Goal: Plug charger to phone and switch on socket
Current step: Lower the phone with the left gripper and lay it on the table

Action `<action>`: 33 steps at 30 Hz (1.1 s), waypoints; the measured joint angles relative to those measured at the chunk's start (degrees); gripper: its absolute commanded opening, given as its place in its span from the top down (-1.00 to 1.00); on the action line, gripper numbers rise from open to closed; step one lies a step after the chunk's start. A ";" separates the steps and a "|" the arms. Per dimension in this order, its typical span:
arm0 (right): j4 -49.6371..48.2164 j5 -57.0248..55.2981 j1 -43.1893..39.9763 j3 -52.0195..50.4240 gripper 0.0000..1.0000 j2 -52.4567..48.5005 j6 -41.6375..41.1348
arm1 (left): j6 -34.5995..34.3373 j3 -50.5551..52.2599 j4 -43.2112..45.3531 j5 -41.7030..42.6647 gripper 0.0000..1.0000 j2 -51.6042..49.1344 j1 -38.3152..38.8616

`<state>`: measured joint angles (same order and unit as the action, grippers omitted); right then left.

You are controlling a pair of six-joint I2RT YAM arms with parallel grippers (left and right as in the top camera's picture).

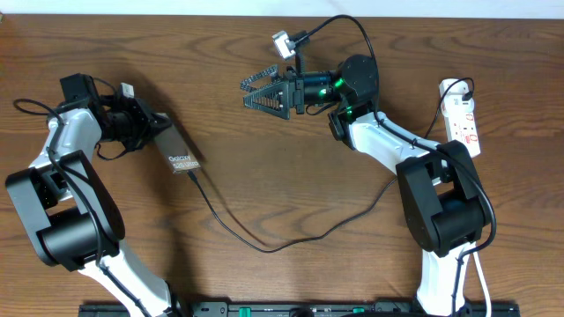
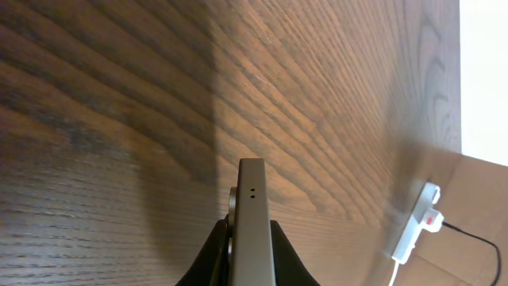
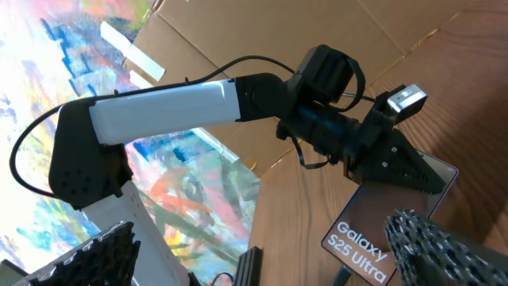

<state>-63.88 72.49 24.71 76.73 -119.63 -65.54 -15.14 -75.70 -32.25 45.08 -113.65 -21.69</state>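
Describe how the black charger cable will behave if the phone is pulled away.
Probably floppy: the charger cable lies in a loose curve on the table. It looks thin, so likely light. It should trail after the phone, hardly resisting.

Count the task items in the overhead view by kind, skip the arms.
phone: 1
charger cable: 1
power strip: 1
Total: 3
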 measured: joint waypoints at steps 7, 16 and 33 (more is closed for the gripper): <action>0.00 0.17 0.00 0.00 -0.98 0.00 -0.02 | 0.42 0.00 -0.04 -0.50 0.85 -0.35 0.02; 0.00 0.20 0.00 0.00 -0.99 0.00 -0.02 | 0.44 0.00 -0.11 -0.72 0.86 -3.50 0.07; 0.02 0.22 0.00 0.00 -0.98 0.00 -0.02 | 1.01 0.00 -0.46 -3.32 0.85 -5.97 0.07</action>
<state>-63.86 72.71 24.71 76.73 -119.63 -65.56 -14.13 -75.70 -32.71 41.76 -119.61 -21.63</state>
